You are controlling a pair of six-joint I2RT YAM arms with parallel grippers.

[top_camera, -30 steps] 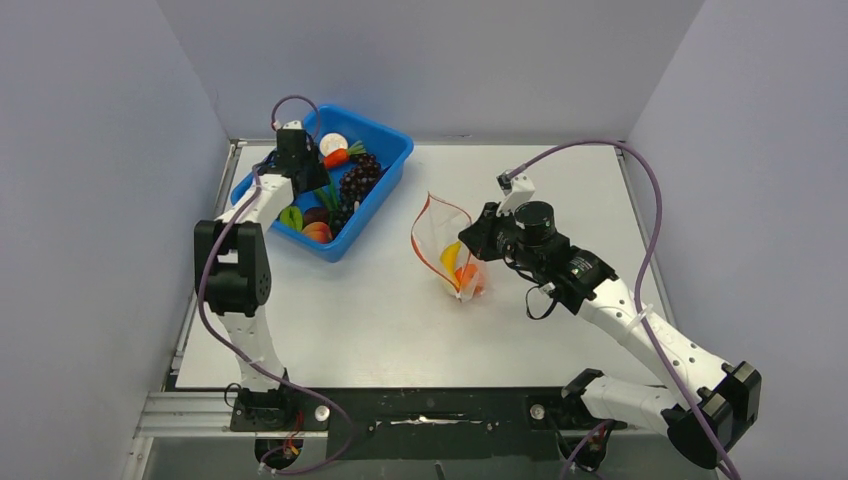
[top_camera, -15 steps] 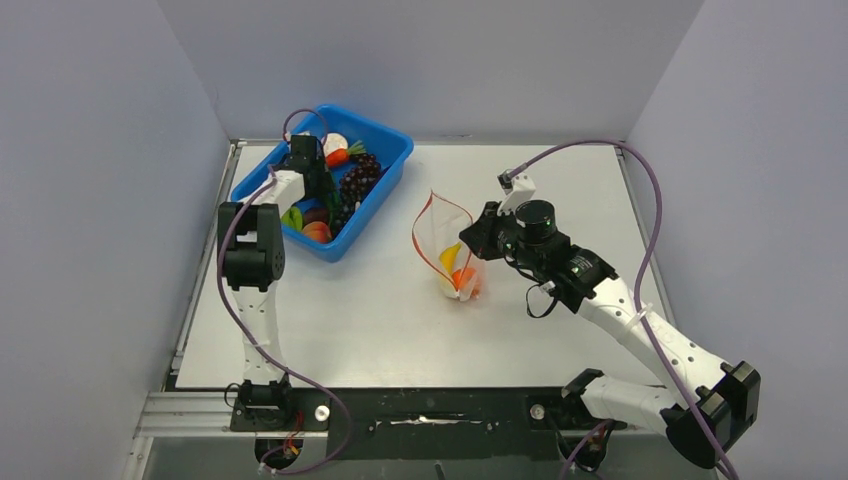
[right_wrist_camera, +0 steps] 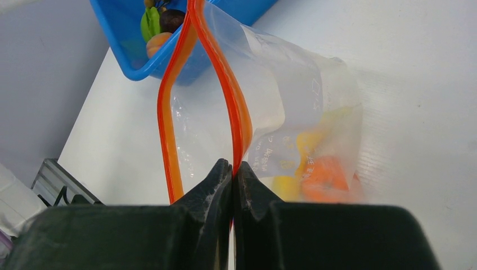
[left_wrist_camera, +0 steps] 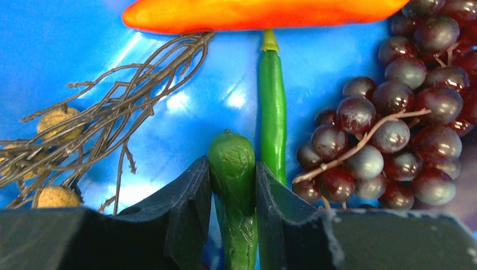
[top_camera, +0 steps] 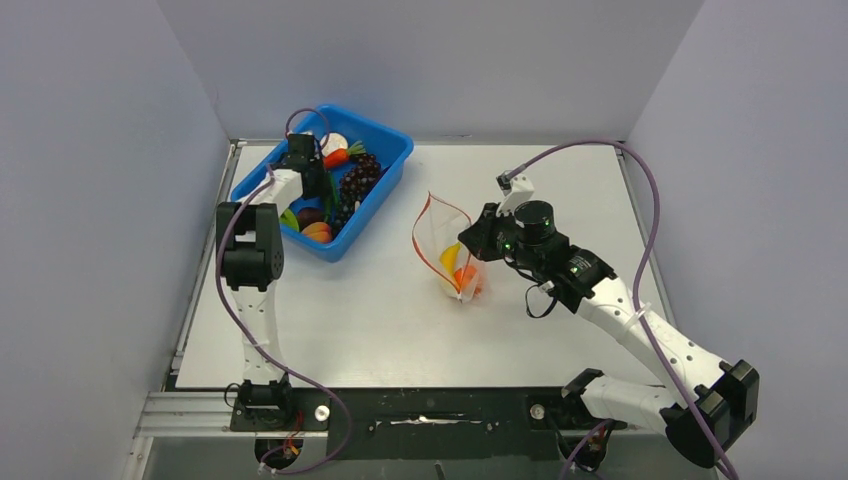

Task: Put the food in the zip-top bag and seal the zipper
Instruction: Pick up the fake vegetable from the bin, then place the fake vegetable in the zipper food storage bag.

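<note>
White table (top_camera: 380, 325), blue bin (top_camera: 376, 205) far left, zip-top bag (top_camera: 438, 232) at centre

You get no readable text here. The only lettering is on the zip-top bag (right_wrist_camera: 292, 95): faint white print (right_wrist_camera: 269, 147) on its clear wall, seemingly a few short lines, too blurred to make out.

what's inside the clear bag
Through the plastic of the bag, a yellow piece and an orange piece sit at the bottom. The film blurs them, so their exact shapes, and anything behind them, cannot be made out.
</note>
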